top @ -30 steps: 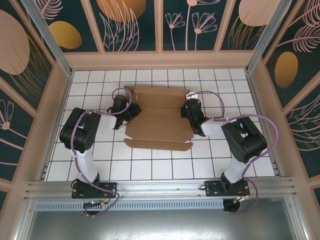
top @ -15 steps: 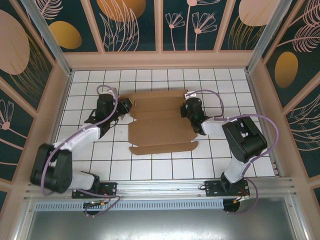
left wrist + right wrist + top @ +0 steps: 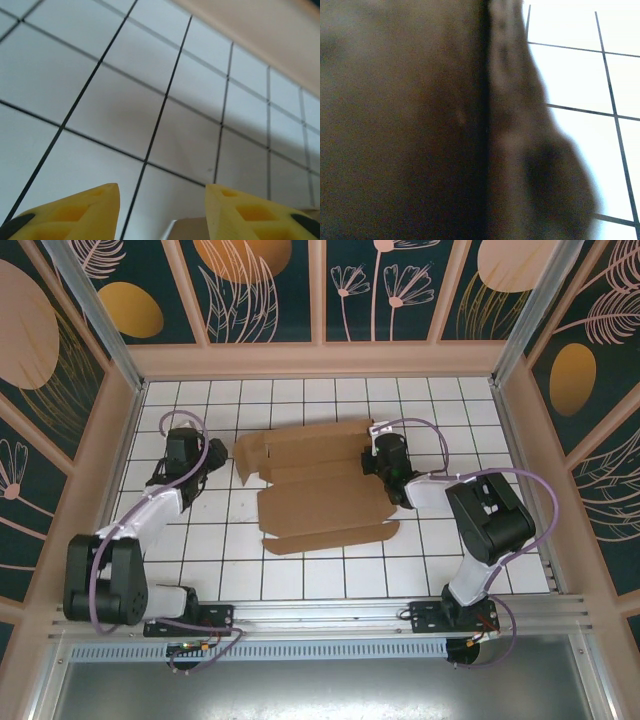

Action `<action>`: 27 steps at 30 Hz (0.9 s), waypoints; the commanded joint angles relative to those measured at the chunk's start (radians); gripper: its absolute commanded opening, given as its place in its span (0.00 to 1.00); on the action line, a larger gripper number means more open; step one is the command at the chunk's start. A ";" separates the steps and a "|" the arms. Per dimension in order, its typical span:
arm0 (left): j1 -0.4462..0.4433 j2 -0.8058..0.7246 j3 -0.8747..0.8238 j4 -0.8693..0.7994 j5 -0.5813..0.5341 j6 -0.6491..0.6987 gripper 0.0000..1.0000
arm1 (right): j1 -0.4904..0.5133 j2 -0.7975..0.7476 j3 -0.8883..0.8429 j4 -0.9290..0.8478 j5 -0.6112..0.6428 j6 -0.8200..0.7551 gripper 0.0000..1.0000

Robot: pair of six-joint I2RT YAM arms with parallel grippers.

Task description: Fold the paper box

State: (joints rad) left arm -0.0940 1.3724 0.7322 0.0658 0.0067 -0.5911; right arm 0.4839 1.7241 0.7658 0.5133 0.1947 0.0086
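The paper box [image 3: 320, 495] is a brown die-cut cardboard sheet lying mostly flat on the white tiles, its flaps spread at the back left and along the front. My left gripper [image 3: 185, 458] hovers a tile or two left of the sheet, touching nothing. In the left wrist view, bare tile shows between the two yellow fingers [image 3: 80, 212] of the open left gripper [image 3: 162, 210]. My right gripper [image 3: 381, 456] sits shut at the sheet's right edge. Dark cardboard [image 3: 400, 120] lies very close to the right wrist camera, hiding its fingers. Whether they pinch the cardboard I cannot tell.
The tiled floor [image 3: 300, 580] is boxed in by beige wall ledges at the left [image 3: 108, 460], back and right. A metal rail [image 3: 320, 615] carrying both arm bases runs along the near edge.
My left arm has swung away leftward from the box's left edge and its jaws have opened. The sheet turned slightly and its left flaps spread out. The right arm stayed put.
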 commanded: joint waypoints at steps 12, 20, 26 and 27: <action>-0.013 0.015 -0.059 0.120 0.316 0.109 0.48 | -0.007 0.028 0.034 -0.067 -0.084 -0.001 0.00; -0.073 -0.002 -0.084 0.081 0.312 0.097 0.49 | -0.007 0.037 0.037 -0.072 -0.087 0.008 0.00; -0.105 0.009 -0.057 0.061 0.309 0.121 0.50 | -0.006 0.030 0.041 -0.082 -0.092 0.014 0.00; -0.109 0.011 -0.053 0.059 0.312 0.126 0.51 | -0.006 0.030 0.041 -0.084 -0.093 0.014 0.00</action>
State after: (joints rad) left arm -0.1898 1.3827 0.6525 0.1440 0.3061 -0.5003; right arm 0.4786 1.7355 0.7967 0.4881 0.1314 0.0055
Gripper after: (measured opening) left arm 0.503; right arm 0.098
